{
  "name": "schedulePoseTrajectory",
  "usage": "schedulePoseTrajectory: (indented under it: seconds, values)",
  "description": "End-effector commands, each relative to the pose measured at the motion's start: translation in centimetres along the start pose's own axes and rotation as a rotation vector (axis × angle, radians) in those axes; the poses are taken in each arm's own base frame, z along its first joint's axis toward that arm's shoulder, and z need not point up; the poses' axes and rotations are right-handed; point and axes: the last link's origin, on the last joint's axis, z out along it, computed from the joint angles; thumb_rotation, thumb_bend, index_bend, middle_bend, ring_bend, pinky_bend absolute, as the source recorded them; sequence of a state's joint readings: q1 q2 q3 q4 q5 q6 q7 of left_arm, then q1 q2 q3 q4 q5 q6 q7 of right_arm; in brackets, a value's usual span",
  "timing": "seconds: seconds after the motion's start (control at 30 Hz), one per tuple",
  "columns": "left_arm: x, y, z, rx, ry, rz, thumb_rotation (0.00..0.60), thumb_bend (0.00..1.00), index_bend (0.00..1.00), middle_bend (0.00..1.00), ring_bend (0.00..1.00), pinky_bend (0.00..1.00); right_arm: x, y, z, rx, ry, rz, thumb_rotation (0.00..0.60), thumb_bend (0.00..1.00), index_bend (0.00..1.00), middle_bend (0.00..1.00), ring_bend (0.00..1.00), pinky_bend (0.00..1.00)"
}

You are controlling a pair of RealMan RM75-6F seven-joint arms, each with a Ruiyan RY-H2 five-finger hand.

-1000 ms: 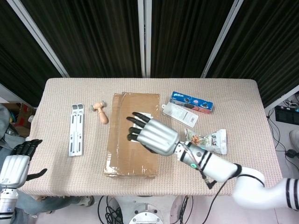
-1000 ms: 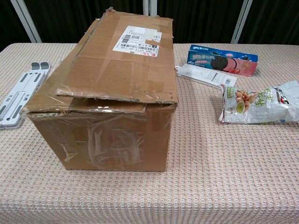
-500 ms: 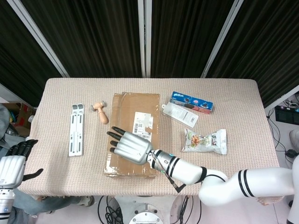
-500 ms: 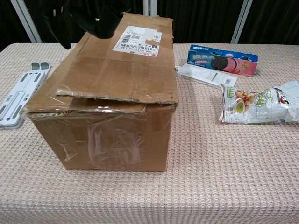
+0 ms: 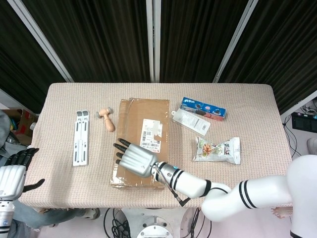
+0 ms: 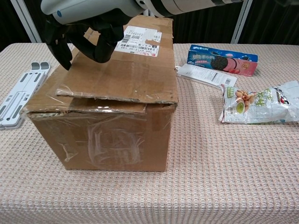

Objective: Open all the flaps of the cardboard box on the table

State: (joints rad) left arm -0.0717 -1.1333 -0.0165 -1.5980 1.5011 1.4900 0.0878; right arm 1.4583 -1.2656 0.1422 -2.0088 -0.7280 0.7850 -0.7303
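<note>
The cardboard box sat in the middle of the table, its top flaps lying down, with a white shipping label on the upper flap. The right hand hovered over the near left part of the box top, its dark fingers spread apart and pointing down toward the left edge of the top flap; it held nothing, and whether the fingertips touched the cardboard could not be told. The left hand hung well to the left of the box, off the table's near left corner, fingers loosely apart and empty. Left of the box lay a white folding stand, and between it and the box a small wooden handle-shaped piece. To the right of the box lay a blue cookie box, a white flat package just beside it, and nearer, a bag of nuts.
</note>
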Motion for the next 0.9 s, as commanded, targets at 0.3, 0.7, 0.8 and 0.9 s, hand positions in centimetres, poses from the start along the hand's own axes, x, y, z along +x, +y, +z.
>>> schedulePoseTrajectory:
  seconds: [0.3,0.7,0.8,0.9]
  values:
    - [-0.2,-0.2,-0.1,0.005,-0.022,-0.003,0.576,0.00,0.14,0.16,0.16,0.21,0.8,0.8,-0.6,-0.039,0.021,0.020,0.600,0.89,0.57,0.42,0.00,0.00]
    - [-0.5,-0.2,0.1,-0.003,-0.037,-0.005,0.578,0.00,0.14,0.16,0.16,0.21,3.8,2.7,-4.4,-0.080,0.129,0.064,0.600,0.88,0.62,0.44,0.00,0.00]
    - [-0.6,-0.2,0.2,-0.005,-0.041,-0.003,0.579,0.00,0.14,0.16,0.16,0.21,4.2,3.1,-5.8,-0.087,0.145,0.081,0.600,0.88,0.62,0.44,0.00,0.00]
    - [-0.7,-0.2,0.2,-0.002,-0.050,-0.006,0.582,0.00,0.14,0.16,0.16,0.21,4.0,3.3,-7.3,-0.095,0.132,0.116,0.600,0.87,0.62,0.44,0.00,0.00]
